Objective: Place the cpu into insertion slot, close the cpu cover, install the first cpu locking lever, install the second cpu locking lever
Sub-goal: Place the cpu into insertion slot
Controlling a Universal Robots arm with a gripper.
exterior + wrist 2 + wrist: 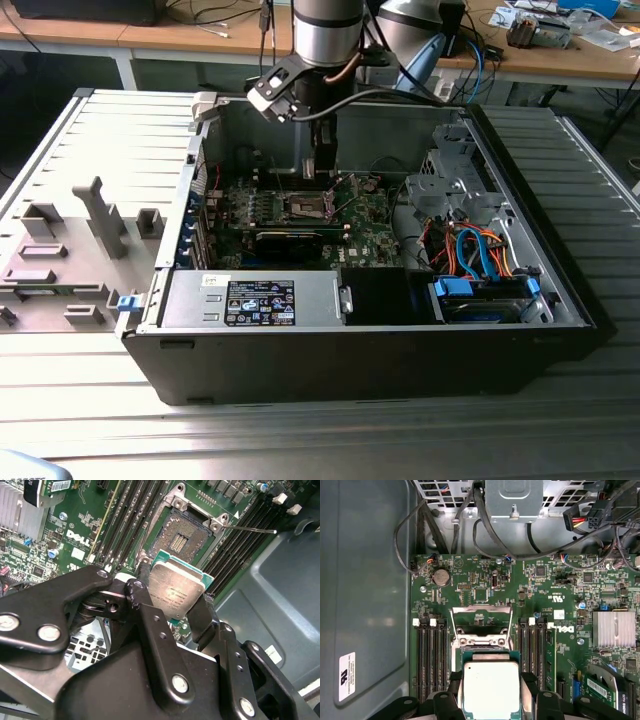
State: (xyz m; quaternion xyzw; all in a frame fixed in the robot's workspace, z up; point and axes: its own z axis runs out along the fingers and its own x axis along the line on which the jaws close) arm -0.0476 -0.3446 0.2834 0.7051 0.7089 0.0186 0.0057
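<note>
My gripper (322, 168) hangs inside the open computer case, just above the insertion slot (308, 207) on the green motherboard. It is shut on the cpu (176, 591), a flat square chip with a silver-grey top, pinched by two edges between black fingers (202, 614). In the second wrist view the slot (181, 536) lies bare, a little apart from the chip. In the first wrist view the cpu (491, 687) covers the slot, and the cpu cover (481, 611) stands raised beyond it. A thin wire locking lever (250, 529) sticks out beside the slot.
Memory slots (431, 655) flank the socket on both sides. A black card (290, 240) and the power supply (255, 300) sit on the near side. The drive cage with orange and blue cables (470, 250) is at the exterior view's right. Case walls (300, 370) surround all.
</note>
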